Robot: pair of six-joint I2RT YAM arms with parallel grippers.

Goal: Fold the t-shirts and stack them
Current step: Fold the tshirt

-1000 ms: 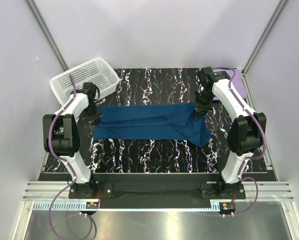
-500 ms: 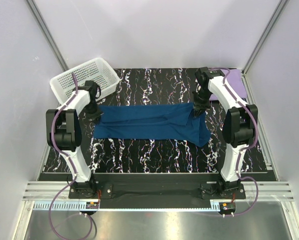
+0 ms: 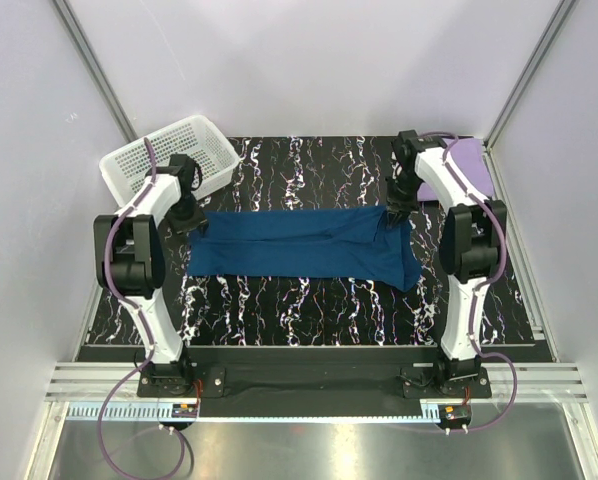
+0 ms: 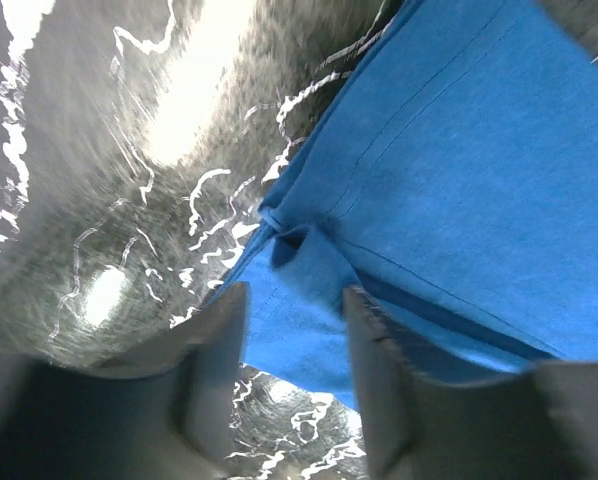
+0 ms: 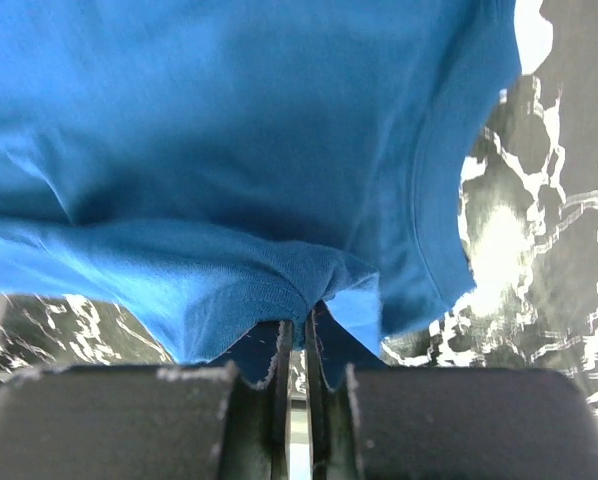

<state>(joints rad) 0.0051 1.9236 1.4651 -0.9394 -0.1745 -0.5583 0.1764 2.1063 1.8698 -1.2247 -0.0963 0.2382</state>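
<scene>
At the left end of the blue t-shirt (image 3: 299, 245) your left gripper (image 4: 294, 300) stands with fingers apart, holding nothing; at its right end your right gripper (image 5: 297, 335) pinches the cloth.

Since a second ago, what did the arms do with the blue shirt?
The left gripper opened and let go of the blue shirt. Both grippers crept a little toward the far side. The right gripper stayed pinched on its end. The shirt stayed stretched flat; the basket and purple shirt did not move.
</scene>
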